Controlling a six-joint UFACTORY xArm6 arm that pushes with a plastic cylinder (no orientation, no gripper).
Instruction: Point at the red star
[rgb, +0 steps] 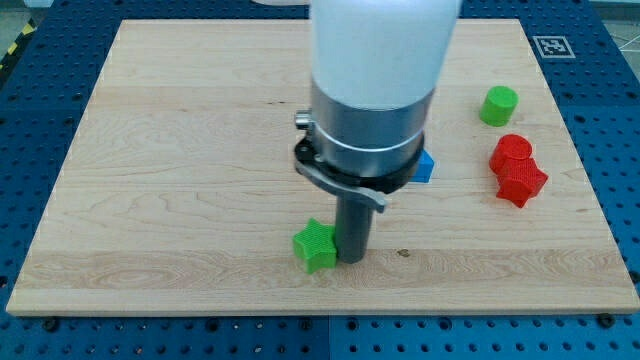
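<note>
The red star (521, 184) lies near the view's right edge of the wooden board, touching a red cylinder (512, 152) just above it. My tip (351, 259) stands on the board at the view's bottom centre, far to the left of the red star. It sits right against the right side of a green star (315, 245). The arm's thick white and grey body hides the board above the tip.
A green cylinder (498, 105) stands above the red cylinder at the view's upper right. A blue block (424, 166) is partly hidden behind the arm's body. The wooden board (160, 150) lies on a blue perforated table.
</note>
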